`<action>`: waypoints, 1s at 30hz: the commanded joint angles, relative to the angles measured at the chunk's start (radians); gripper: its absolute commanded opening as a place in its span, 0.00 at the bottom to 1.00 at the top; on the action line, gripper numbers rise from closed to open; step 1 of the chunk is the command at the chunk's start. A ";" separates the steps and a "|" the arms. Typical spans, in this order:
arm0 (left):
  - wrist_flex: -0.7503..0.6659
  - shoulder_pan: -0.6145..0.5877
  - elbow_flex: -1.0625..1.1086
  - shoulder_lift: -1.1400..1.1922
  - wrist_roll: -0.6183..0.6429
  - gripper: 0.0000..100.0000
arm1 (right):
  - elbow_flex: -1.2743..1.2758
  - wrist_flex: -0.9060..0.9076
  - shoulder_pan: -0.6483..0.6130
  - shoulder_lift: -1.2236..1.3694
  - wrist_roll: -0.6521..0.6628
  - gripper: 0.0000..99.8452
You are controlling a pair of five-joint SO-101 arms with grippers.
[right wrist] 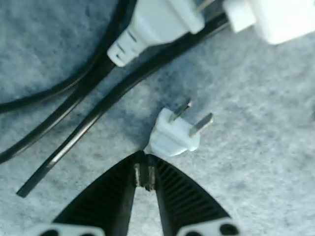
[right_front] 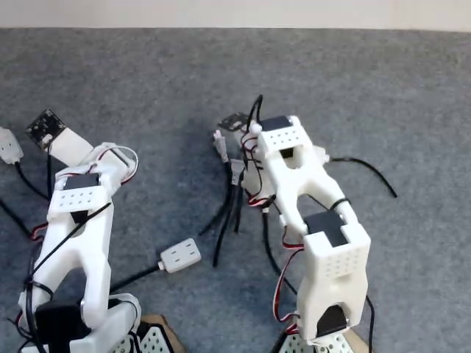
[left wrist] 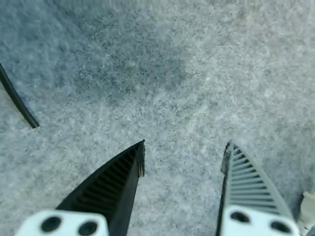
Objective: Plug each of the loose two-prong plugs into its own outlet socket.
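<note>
A white two-prong plug [right wrist: 175,135] lies on the grey carpet with its prongs pointing away from my right gripper [right wrist: 145,169]. The right gripper's black fingers are shut on the plug's tail end. A second white plug [right wrist: 160,20] lies just beyond it, next to a white socket block [right wrist: 278,17]. In the high view two plugs [right_front: 221,144] [right_front: 236,171] lie by the right arm's tip. A white outlet socket [right_front: 180,256] sits between the arms, and another [right_front: 7,145] at the left edge. My left gripper [left wrist: 186,153] hangs open over bare carpet.
Several black cables [right_front: 225,217] run from the plugs toward the near side. Another black cable [right_front: 368,170] trails off to the right of the right arm. A black cable [left wrist: 17,101] crosses the carpet beside my left gripper.
</note>
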 commanded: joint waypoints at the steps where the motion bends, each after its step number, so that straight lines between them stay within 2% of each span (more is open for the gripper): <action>1: -0.015 0.016 -0.005 -0.005 -0.002 0.27 | 0.028 -0.022 0.013 -0.033 0.002 0.07; 6: -0.015 0.016 -0.004 -0.005 -0.002 0.27 | 0.070 -0.041 0.015 -0.036 -0.023 0.14; 10: -0.015 0.016 -0.004 -0.005 -0.002 0.27 | 0.125 -0.113 0.016 -0.094 -0.049 0.14; 19: -0.015 0.016 -0.004 -0.005 -0.002 0.27 | 0.446 -0.309 0.022 -0.325 -0.061 0.14; 27: -0.015 0.016 -0.002 -0.005 -0.002 0.27 | 0.496 -0.311 0.022 -0.401 -0.236 0.14; 30: -0.014 0.016 -0.002 -0.005 -0.002 0.27 | 0.503 -0.363 0.022 -0.401 -0.261 0.14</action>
